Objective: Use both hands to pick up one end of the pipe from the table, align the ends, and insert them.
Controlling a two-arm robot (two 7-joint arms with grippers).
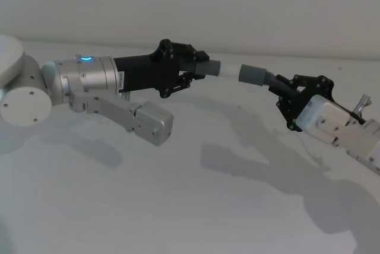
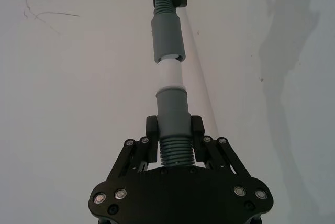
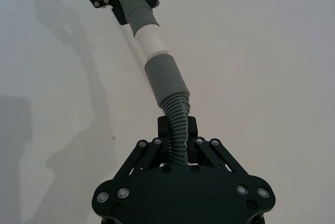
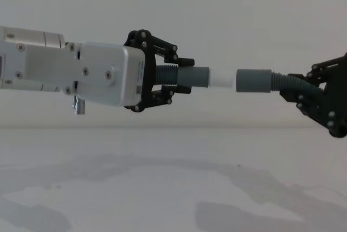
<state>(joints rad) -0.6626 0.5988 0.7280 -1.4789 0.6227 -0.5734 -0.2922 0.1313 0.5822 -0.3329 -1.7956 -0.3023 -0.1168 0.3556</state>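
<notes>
white table (image 1: 178,206), bare wall | left tool (image 1: 196,69), right tool (image 1: 284,91) each pinching pipe (image 4: 184,77)

Two dark-grey pipe pieces held in the air above the white bench (image 1: 178,206), end to end, roughly level. Left piece (image 4: 187,77): ribbed section, smooth grey cuff clamped in the left claw (image 4: 176,75), narrower white tip (image 4: 222,78) pointing at the other piece. Right piece (image 4: 265,82): ribbed section curves into the right claw (image 4: 303,94), wider grey socket (image 4: 253,81) facing the tip. Tip at the socket's mouth, nearly aligned; whether it is inside cannot be told.
</notes>
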